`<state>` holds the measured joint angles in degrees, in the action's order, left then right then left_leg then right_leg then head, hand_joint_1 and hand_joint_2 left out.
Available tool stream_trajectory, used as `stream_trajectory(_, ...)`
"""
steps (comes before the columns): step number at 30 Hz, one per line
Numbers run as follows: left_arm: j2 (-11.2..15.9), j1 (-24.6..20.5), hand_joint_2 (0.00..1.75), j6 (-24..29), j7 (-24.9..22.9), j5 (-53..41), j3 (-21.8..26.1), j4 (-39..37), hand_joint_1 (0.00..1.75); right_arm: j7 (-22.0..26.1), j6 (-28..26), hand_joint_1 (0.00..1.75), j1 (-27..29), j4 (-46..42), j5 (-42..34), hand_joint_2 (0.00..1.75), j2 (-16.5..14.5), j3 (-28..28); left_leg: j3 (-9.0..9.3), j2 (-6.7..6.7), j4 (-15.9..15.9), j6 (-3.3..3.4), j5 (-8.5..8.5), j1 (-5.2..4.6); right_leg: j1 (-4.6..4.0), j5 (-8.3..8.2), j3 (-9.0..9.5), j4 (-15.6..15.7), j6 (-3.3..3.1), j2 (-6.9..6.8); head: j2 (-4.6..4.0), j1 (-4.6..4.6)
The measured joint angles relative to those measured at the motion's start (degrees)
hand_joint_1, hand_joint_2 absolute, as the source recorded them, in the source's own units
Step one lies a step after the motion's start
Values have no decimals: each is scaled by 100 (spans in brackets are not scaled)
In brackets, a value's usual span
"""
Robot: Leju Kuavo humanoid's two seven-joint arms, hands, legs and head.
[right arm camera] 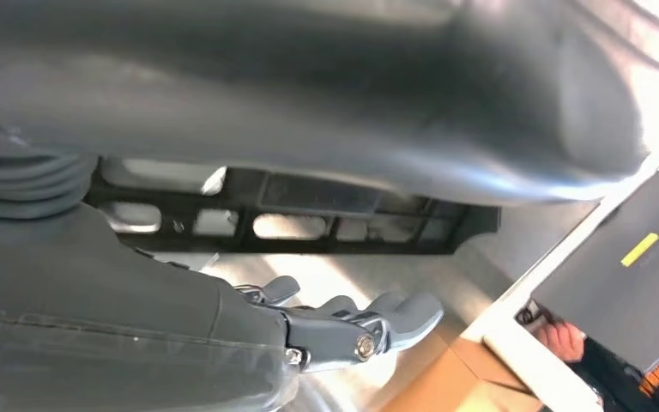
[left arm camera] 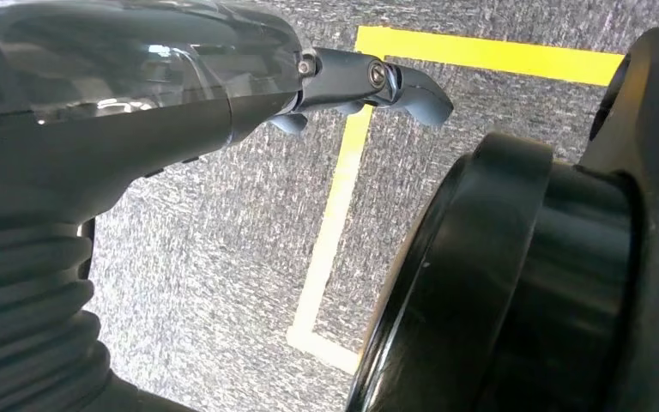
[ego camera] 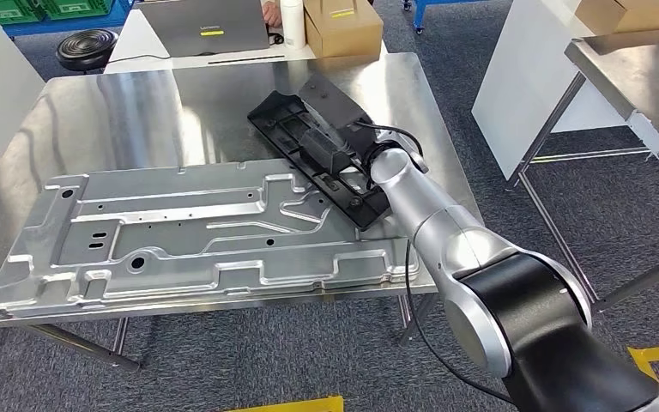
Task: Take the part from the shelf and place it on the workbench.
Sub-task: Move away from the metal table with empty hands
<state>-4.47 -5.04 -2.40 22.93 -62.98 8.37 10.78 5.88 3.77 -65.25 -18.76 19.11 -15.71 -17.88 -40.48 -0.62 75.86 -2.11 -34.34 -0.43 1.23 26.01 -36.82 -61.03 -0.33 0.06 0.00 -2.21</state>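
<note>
The black plastic part (ego camera: 276, 118) lies slanted on the steel workbench (ego camera: 120, 112), its near end resting on the edge of a large stamped metal panel (ego camera: 197, 232). My right hand (ego camera: 330, 144) reaches over the middle of the part. In the right wrist view the part's black lattice (right arm camera: 309, 225) sits between the thick thumb (right arm camera: 352, 103) and the straight fingers (right arm camera: 360, 326), with bare steel showing between the fingers and the part. My left hand (left arm camera: 377, 81) hangs over the grey floor with nothing in it.
At the workbench's far edge stand a cardboard box (ego camera: 343, 30), a white bottle (ego camera: 292, 21) and a laptop (ego camera: 204, 26) with a person's hand (ego camera: 272, 13) beside it. A second steel table (ego camera: 643, 77) is at the right. Yellow tape (left arm camera: 335, 189) marks the floor.
</note>
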Motion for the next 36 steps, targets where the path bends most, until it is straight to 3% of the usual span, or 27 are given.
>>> stream_trajectory(3, 6, 18, 0, -5, -13, 1, 0, -2, 0, 57, 62, 0, -8, -14, -1, 0, -66, -19, 505, -3, -1001, -5, 465, 19, -14, -21, -13, -21, 27, 10, 0, -37)
stream_trajectory(5, 7, 20, 0, -15, -12, 4, 0, -3, 0, 97, 104, 0, -17, -35, -3, 0, -109, -40, 662, -24, -1408, 34, 571, 28, -46, -61, -54, -30, 75, 17, 0, -49)
stream_trajectory(8, 7, 26, 0, -40, -7, 19, 0, -4, 0, 149, 167, 0, 3, -46, -23, 0, -166, -54, 607, -51, -1445, 159, 620, 18, -53, -121, -92, -6, 143, 15, 0, -4)
stream_trajectory(9, 7, 28, 0, -48, -4, 23, 0, -4, 0, 170, 193, 0, 14, -48, -49, 0, -180, -54, 587, -50, -1450, 203, 648, 24, -48, -58, -118, -59, 162, 13, 0, 12)
stream_trajectory(11, 7, 30, 0, -53, 0, 37, 1, -4, 0, 225, 284, 0, 39, -62, -144, 0, -215, -55, 531, -42, -1455, 274, 701, 38, -47, 268, -276, -469, 189, 9, 0, 74)
stream_trajectory(13, 9, 33, 0, -56, 1, 56, 2, -5, 0, 283, 416, 0, 120, -92, -313, 0, -269, -65, 472, -34, -1454, 311, 746, 27, -52, 671, -521, -1189, 196, 8, 0, 159)
stream_trajectory(14, 9, 35, 0, -58, 0, 65, 5, -6, 0, 303, 480, 0, 192, -124, -434, 0, -298, -93, 448, -32, -1453, 319, 766, 17, -56, 769, -584, -1440, 190, 8, 0, 190)
stream_trajectory(15, 10, 37, 0, -60, -3, 69, 9, -7, 0, 319, 549, 0, 274, -172, -593, 0, -325, -148, 429, -32, -1452, 323, 784, 4, -67, 766, -554, -1497, 177, 8, 0, 220)
stream_trajectory(17, 9, 43, 0, -60, -17, 75, 21, -7, 0, 341, 660, 0, 424, -352, -1067, 0, -384, -386, 407, -36, -1452, 325, 814, -27, -109, 517, -193, -980, 117, 9, 0, 275)
stream_trajectory(19, -1, 49, 0, -51, -42, 82, 28, -7, 0, 362, 709, 0, 533, -662, -1846, 0, -457, -850, 389, -26, -1453, 305, 839, -50, -183, 314, 219, -255, 21, 15, 0, 290)
stream_trajectory(20, -3, 52, 0, -41, -52, 92, 31, -7, 0, 374, 709, 0, 587, -848, -2294, 0, -492, -1144, 379, -16, -1456, 286, 854, -50, -211, 275, 325, -42, -10, 20, 0, 289)
stream_trajectory(22, 2, 68, 0, -3, -55, 141, 49, -7, 0, 445, 726, 0, 733, -1286, -3094, 0, -538, -1812, 370, -2, -1478, 231, 892, -44, -235, 262, 346, 57, -28, 29, 0, 280)
stream_trajectory(24, 15, 103, 0, 45, -15, 205, 86, -7, 0, 547, 754, 0, 925, -1821, -3509, 0, -571, -2470, 365, -3, -1485, 172, 881, -61, -179, 193, 345, 118, -60, 28, 0, 281)
stream_trajectory(26, 25, 132, 0, 80, 43, 254, 129, -8, 0, 623, 765, 0, 1099, -2368, -3510, 0, -617, -3037, 254, -11, -1190, 123, 616, -76, -111, 108, 322, 183, -115, 19, 0, 216)
stream_trajectory(28, 32, 145, 0, 111, 97, 292, 167, -10, 0, 645, 771, 0, 1300, -2888, -3374, 0, -645, -3462, 20, -15, -493, 73, 184, -66, -103, 65, 274, 190, -147, 7, 0, 120)
stream_trajectory(30, 44, 162, 0, 136, 141, 329, 202, -13, 0, 626, 789, 0, 1558, -3402, -3252, 0, -642, -3738, -91, -14, 7, 18, -26, -52, -86, 35, 228, 183, -129, -7, 0, 68)
stream_trajectory(31, 50, 179, 0, 144, 158, 346, 221, -15, 0, 616, 803, 0, 1681, -3663, -3208, 0, -637, -3848, -5, -14, -41, -15, 13, -33, -67, 20, 202, 173, -111, -10, 0, 48)
stream_trajectory(33, 59, 219, 0, 159, 172, 362, 257, -21, 0, 610, 828, 0, 1866, -4120, -3159, 0, -631, -4009, 422, -12, -712, -128, 277, 55, -18, 9, 142, 114, -55, -3, 0, 13)
stream_trajectory(34, 54, 236, 0, 167, 175, 368, 267, -26, 0, 609, 837, 0, 1928, -4327, -3145, 0, -624, -4073, 620, -34, -1074, -189, 382, 98, -34, 15, 91, 55, -16, 9, 0, -16)
stream_trajectory(36, 53, 250, 0, 186, 176, 379, 276, -36, 0, 610, 858, 0, 2047, -4711, -3115, 0, -608, -4169, 770, -90, -1421, -163, 457, 133, -70, 10, 6, -33, 54, 29, 0, -34)
